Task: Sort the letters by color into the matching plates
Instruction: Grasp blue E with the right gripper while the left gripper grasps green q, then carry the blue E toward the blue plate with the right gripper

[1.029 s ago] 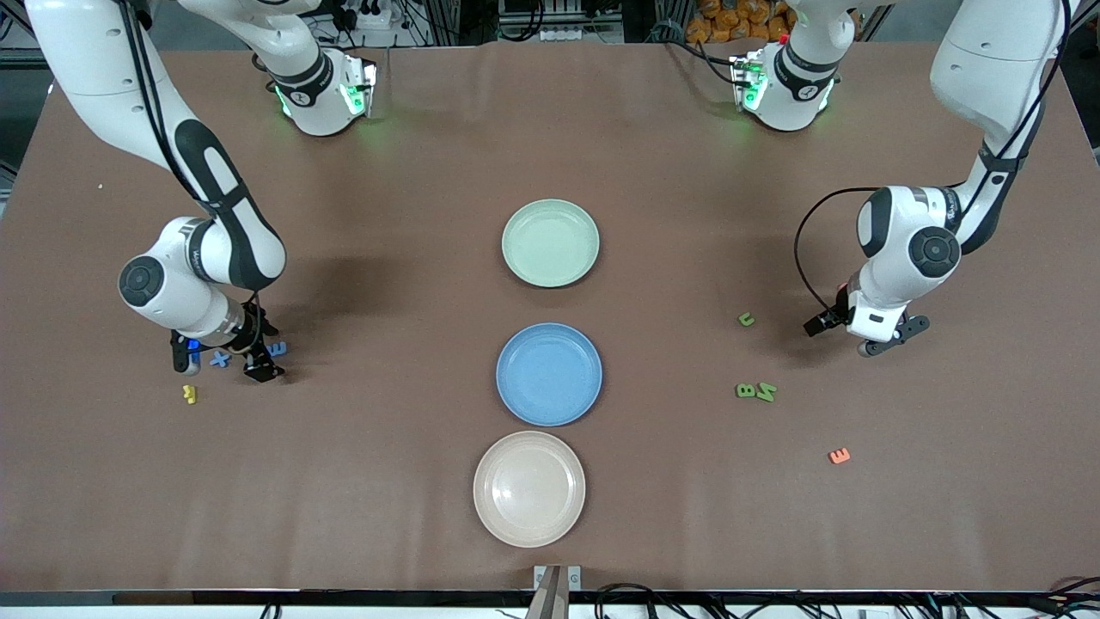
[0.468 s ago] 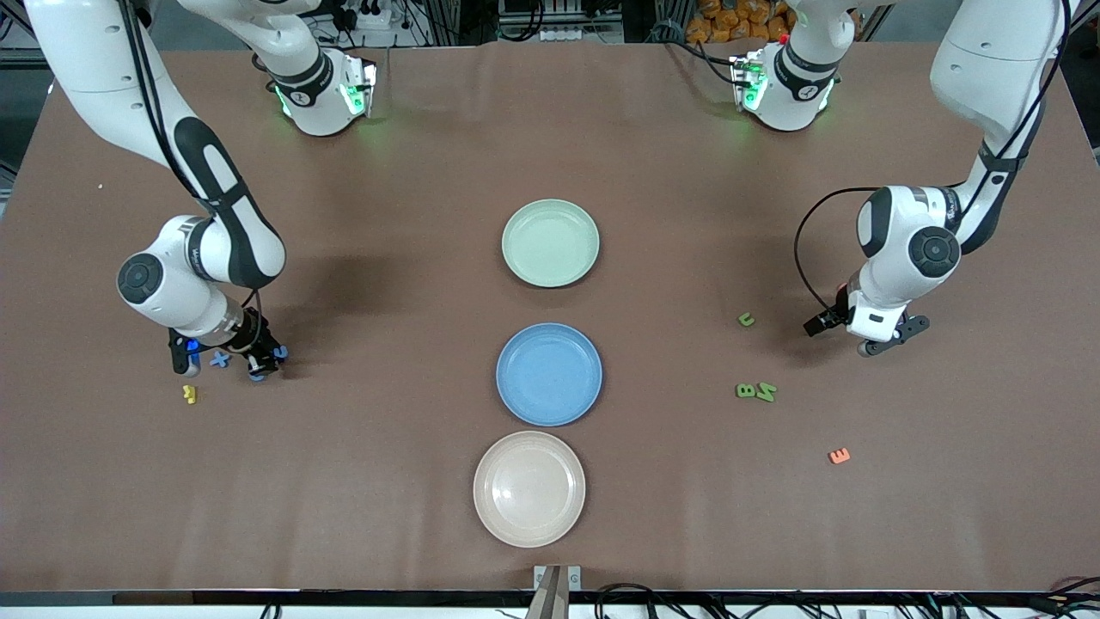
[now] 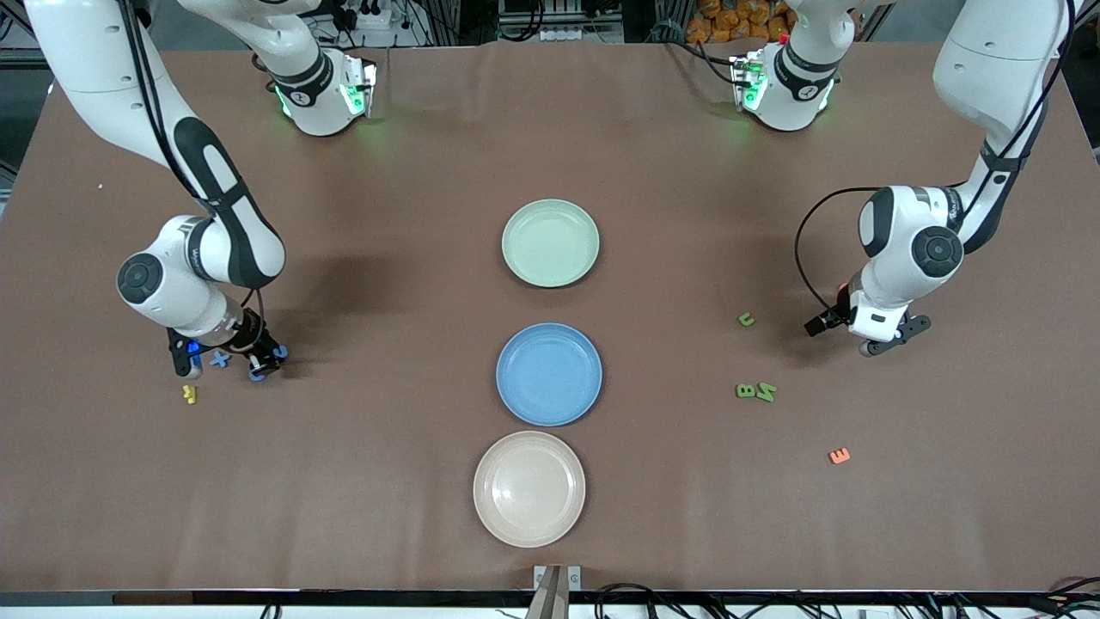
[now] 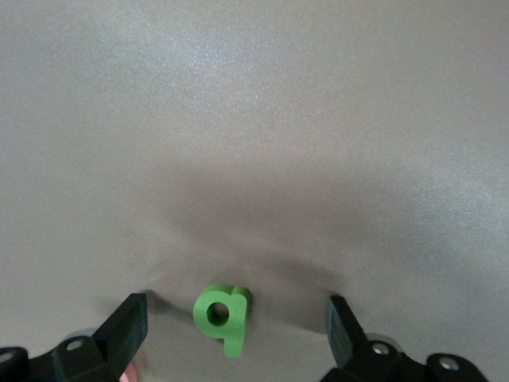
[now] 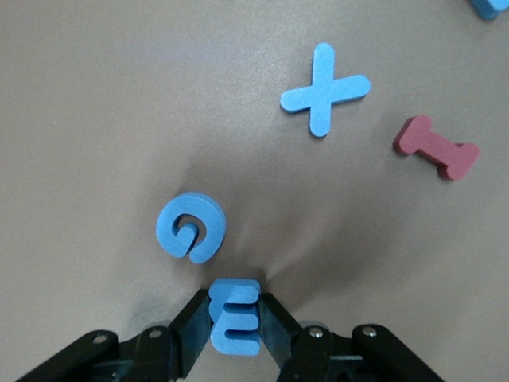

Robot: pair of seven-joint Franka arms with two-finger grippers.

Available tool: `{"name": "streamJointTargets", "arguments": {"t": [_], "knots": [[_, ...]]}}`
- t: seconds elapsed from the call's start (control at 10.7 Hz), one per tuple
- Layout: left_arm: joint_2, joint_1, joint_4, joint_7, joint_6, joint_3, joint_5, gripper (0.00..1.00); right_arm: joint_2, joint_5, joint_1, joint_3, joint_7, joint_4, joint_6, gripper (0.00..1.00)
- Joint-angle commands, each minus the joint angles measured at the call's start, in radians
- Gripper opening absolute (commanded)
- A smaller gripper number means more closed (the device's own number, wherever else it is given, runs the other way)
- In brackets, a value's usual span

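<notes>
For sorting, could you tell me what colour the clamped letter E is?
Blue foam letter E, clearest in the right wrist view.

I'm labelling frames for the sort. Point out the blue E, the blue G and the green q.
blue E (image 5: 235, 318): right wrist view, its middle, between the shut fingers.
blue G (image 5: 191, 227): right wrist view, its ring.
green q (image 4: 222, 309): left wrist view, its bowl.

We find three plates (image 3: 550, 211) in a row mid-table, letter groups (image 3: 222, 359) (image 3: 756, 391) lying toward each arm's end, and one letter (image 5: 235, 318) between the right gripper's (image 5: 236, 325) fingers.
</notes>
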Motion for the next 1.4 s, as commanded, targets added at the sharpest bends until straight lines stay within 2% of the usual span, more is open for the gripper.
{"name": "streamJointTargets", "arguments": {"t": [0.0,0.19,0.47,0.56,1.12,1.31], "knots": [[-0.023,0.014,-0.018,-0.026,0.000,-0.017,0.016,1.00,0.007,0.015,0.003,0.002,-0.119,-0.010,0.003,0.03],[-0.025,0.049,-0.023,-0.020,0.000,-0.049,0.016,1.00,0.007,0.014,0.007,0.002,-0.162,-0.005,0.001,0.03],[-0.020,0.222,-0.027,0.000,0.002,-0.199,0.018,1.00,0.010,0.012,0.018,0.002,-0.164,0.010,-0.002,0.02],[-0.017,0.239,-0.027,0.007,0.002,-0.214,0.018,1.00,0.010,0.012,0.018,0.002,-0.165,0.010,-0.002,0.02],[0.015,0.205,-0.021,0.000,0.016,-0.210,0.031,1.00,0.008,0.012,0.026,0.005,-0.182,0.020,-0.005,0.01],[0.017,0.213,-0.021,0.001,0.014,-0.208,0.088,1.00,0.003,0.012,0.034,0.005,-0.181,0.027,-0.006,0.01]]}}
